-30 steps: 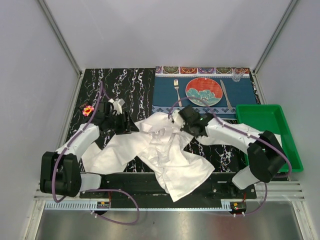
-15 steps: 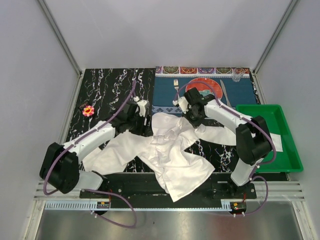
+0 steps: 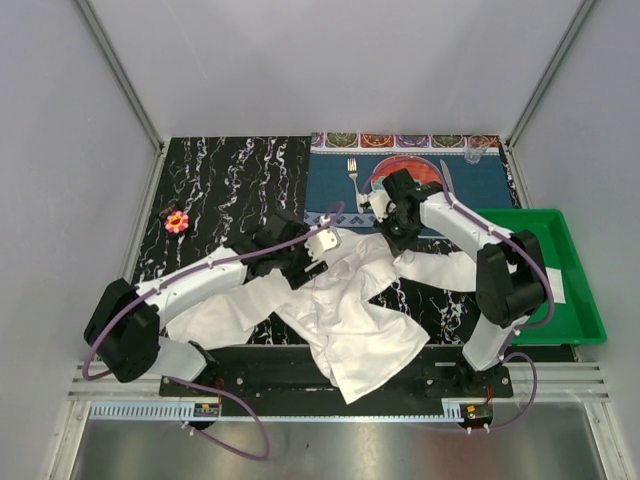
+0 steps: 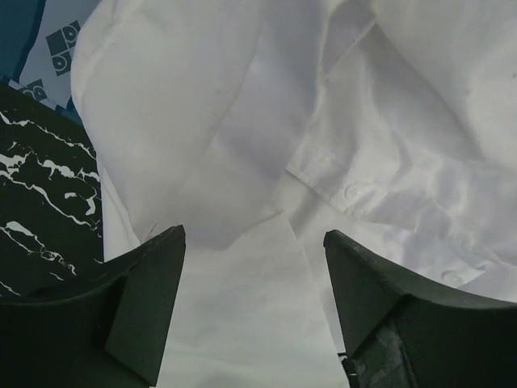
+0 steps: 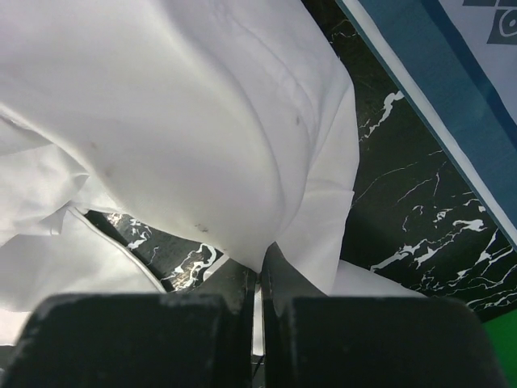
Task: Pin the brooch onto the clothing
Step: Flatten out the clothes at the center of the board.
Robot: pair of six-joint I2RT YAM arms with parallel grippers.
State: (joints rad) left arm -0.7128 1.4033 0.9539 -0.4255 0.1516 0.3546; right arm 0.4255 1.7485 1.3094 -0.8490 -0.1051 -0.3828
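A table (image 3: 230, 170) with a black, white-veined marbled top was seen, closed in by pale walls on three sides. A large white shirt (image 3: 350, 310) was spread in crumpled folds across the near middle, reaching from the table's near edge up to the near border of a blue patterned placemat (image 3: 485, 188) laid at the far right. A green tray (image 3: 515, 212) was set just beside the placemat's near right corner, along the right edge. The brooch (image 3: 176, 221) was laid on the bare top near the left edge, well apart from the shirt.

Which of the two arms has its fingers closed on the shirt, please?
The right arm's fingers are shut, pinching the shirt; the left arm's fingers stand wide apart above it.
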